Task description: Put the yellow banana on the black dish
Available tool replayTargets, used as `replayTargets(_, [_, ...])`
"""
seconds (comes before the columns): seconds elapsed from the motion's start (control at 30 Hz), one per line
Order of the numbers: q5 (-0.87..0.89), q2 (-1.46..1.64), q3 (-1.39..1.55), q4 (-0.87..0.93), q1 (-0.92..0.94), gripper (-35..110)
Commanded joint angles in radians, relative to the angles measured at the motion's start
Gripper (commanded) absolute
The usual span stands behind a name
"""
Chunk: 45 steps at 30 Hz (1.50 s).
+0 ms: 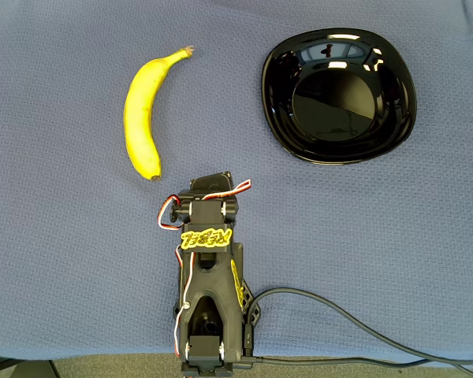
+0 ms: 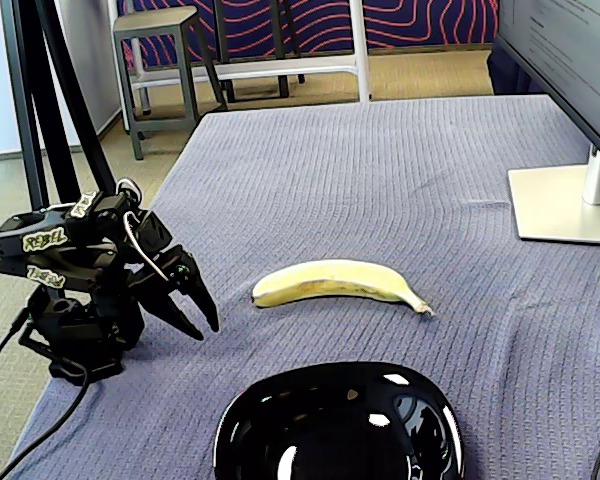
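Note:
The yellow banana (image 1: 144, 110) lies on the blue-grey cloth at the upper left of the overhead view, stem toward the top. In the fixed view the banana (image 2: 335, 281) rests mid-table, right of my gripper. The black dish (image 1: 339, 94) sits empty at the upper right of the overhead view; in the fixed view the dish (image 2: 340, 430) is at the near edge. My black arm (image 1: 209, 260) is folded low, below the banana's dark end. My gripper (image 2: 205, 331) points down at the cloth, a little open, holding nothing, a short way from the banana.
A monitor stand (image 2: 565, 205) occupies the right side of the table. A black cable (image 1: 339, 315) runs from the arm base toward the lower right. Black tripod legs (image 2: 40, 100) stand beside the table at left. Stools (image 2: 160, 60) are on the floor beyond.

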Motion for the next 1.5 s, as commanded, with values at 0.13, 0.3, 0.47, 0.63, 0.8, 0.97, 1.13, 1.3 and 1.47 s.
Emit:
replayTargets(0.13, [0.057, -0.086, -0.084, -0.054, 0.023, 0])
replayTargets(0.3, [0.052, -0.086, -0.084, -0.054, 0.028, 0])
replayTargets(0.47, [0.066, -0.127, -0.127, -0.072, 0.02, 1])
replayTargets(0.63, [0.017, -0.276, -0.252, -0.086, -0.023, 11])
replayTargets(0.8, [-0.035, -0.416, -0.321, -0.241, 0.018, 5])
replayTargets(0.97, [-0.284, -0.543, -0.419, -0.347, 0.009, 3])
replayTargets(1.13, [-0.017, -0.653, -0.526, -0.391, 0.002, 7])
replayTargets(1.3, [0.236, -0.807, -0.699, -0.336, -0.051, 10])
replayTargets(1.47, [0.442, -0.931, -0.848, -0.304, -0.06, 15])
